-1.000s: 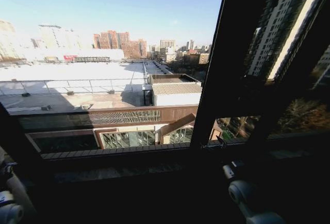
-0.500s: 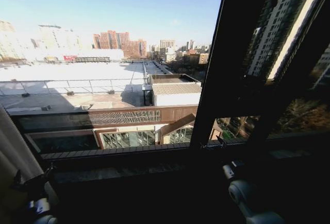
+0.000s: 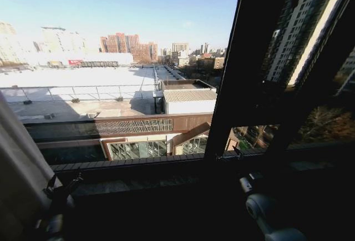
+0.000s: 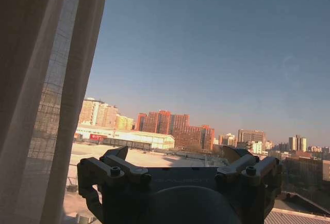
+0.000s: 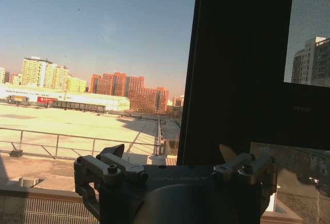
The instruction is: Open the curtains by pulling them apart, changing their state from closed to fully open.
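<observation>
Curtains (image 3: pixel 19 163) are now seen further into the lower left of the head view than a second ago, beside the left gripper (image 4: pixel 178 157), its fingers spread and empty, so reopening is judged incomplete.

Curtains (image 3: pixel 16 157) bunched at far left beside the left hand (image 3: pixel 61 188), wide bare glass (image 3: pixel 122 58) ahead, dark window frame (image 3: pixel 238 85) blocking the right

Left claw (image 4: pixel 178 157) open, raised; right claw (image 5: pixel 172 154) open, raised.
</observation>
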Motion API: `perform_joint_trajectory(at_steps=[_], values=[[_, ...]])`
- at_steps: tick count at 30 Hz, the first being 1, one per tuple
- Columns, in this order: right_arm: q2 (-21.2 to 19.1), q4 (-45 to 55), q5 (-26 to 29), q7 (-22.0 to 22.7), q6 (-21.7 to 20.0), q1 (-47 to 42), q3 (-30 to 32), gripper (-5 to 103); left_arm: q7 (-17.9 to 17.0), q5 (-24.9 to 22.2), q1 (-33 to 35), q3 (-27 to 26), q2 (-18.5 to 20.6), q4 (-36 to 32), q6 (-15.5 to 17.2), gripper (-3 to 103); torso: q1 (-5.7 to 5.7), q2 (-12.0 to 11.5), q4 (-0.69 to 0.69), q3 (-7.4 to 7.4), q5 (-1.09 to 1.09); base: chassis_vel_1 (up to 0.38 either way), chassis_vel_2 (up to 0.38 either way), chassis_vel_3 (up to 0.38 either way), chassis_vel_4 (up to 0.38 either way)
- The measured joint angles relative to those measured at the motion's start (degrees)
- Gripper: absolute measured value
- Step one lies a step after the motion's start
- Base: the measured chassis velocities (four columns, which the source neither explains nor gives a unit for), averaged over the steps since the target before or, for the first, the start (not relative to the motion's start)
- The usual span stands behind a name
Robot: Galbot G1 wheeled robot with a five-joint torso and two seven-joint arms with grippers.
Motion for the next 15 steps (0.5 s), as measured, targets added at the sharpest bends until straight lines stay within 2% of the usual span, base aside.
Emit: perform_joint_trajectory(at_steps=[5, 8, 15], values=[[0.0, 0.0, 0.0, 0.0, 0.0, 0.0, 0.0, 100, 1.0, 2.7, -0.6, 1.3, 0.4, 0.4, -1.5, 100, 0.0, 0.0, 0.0, 0.0, 0.0, 0.0, 0.0, 0.0, 0.0], [0.0, 0.0, 0.0, 0.0, 0.0, 0.0, 0.0, 100, 1.7, 6.0, -0.7, 2.4, 0.3, 0.5, -2.7, 100, 0.0, 0.0, 0.0, 0.0, 0.0, 0.0, 0.0, 0.0, 0.0], [0.0, 0.0, 0.0, 0.0, 0.0, 0.0, 0.0, 100, 1.7, 7.3, -0.6, 3.4, -0.2, 0.2, -3.2, 100, 0.0, 0.0, 0.0, 0.0, 0.0, 0.0, 0.0, 0.0, 0.0]])
